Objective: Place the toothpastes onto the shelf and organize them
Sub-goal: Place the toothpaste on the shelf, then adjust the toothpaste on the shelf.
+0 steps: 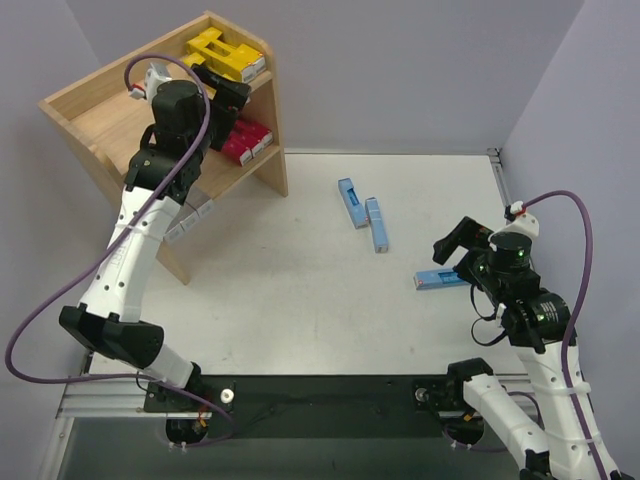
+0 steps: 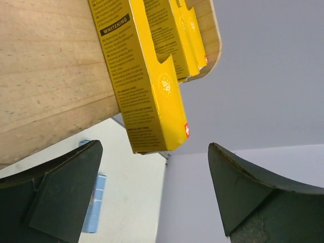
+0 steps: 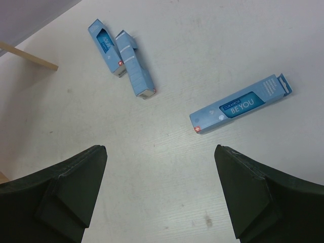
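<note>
The shelf stands at the far left corner of the surface, and it already carries most of the toothpastes. 3 yellow cartons lie side by side at the right end of its top tier, their ends jutting slightly past the board's edge in the left wrist view. The magenta-red cartons sit on the lower tier beneath them, partly hidden by the left arm, so their count cannot be told. The ends of the silver-grey cartons show at the near end of the shelf, behind the same arm. The left tool hangs at the shelf just beside the yellow cartons; its fingers are spread wide with nothing between them. 3 light blue cartons remain on the surface: a pair lying just beside each other, staggered lengthwise, near the middle, and a single one apart from them toward the right. The right tool hovers above the surface near that single carton, fingers wide apart and empty, touching none of the cartons.
</note>
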Action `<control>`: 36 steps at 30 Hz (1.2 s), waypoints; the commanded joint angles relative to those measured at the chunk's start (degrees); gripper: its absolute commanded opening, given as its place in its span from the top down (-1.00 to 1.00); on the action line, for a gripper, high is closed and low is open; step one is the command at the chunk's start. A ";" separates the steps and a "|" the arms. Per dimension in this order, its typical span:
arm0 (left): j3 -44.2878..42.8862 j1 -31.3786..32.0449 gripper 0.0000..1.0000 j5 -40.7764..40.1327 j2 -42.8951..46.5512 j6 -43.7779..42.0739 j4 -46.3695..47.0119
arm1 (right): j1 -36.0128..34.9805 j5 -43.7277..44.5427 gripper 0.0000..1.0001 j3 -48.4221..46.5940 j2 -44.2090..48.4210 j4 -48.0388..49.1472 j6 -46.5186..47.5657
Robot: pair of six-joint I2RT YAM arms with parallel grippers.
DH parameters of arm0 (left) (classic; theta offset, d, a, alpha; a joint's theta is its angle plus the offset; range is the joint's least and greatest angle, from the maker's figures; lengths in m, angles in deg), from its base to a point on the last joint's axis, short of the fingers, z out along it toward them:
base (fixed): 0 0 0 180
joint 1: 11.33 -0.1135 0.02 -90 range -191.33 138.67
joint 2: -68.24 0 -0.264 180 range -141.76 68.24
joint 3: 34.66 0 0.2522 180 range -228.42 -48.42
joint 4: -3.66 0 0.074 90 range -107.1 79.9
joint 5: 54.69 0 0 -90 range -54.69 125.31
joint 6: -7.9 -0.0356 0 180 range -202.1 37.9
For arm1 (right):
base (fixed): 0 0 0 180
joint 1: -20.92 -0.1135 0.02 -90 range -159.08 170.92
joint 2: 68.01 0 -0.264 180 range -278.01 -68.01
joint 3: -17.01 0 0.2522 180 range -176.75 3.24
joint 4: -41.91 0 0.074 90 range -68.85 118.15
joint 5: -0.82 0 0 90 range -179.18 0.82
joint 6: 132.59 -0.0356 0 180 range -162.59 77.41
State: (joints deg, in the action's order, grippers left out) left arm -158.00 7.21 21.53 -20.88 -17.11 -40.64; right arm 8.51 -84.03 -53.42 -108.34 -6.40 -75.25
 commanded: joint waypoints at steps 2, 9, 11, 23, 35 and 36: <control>0.25 1.84 -0.95 -2.47 2.98 -13.79 -1.36 | 0.28 -0.66 -0.86 0.50 -0.88 0.62 0.59; 2.70 13.43 -0.95 -18.81 8.08 -45.44 8.63 | 0.28 -1.37 -0.85 1.12 -0.53 0.62 0.85; 2.27 15.81 -0.95 -21.63 8.35 -54.74 10.32 | 0.36 -1.54 -0.86 1.29 -0.71 0.71 0.85; -12.32 14.86 -0.95 -15.67 0.45 -75.10 -0.91 | 0.45 -1.37 -0.86 1.64 0.35 0.53 1.38; -14.26 7.03 -0.95 -2.57 -1.58 -65.87 -5.05 | 0.36 -0.84 -0.85 1.73 0.87 0.44 2.34; -14.52 6.86 -0.94 -2.39 -1.93 -65.78 -5.14 | 0.28 -0.84 -0.86 1.73 0.87 0.44 2.43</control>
State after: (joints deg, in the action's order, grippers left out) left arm -169.57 14.56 14.54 -21.69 -84.30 -45.25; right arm 8.58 -85.52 -52.44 -107.89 -6.40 -73.72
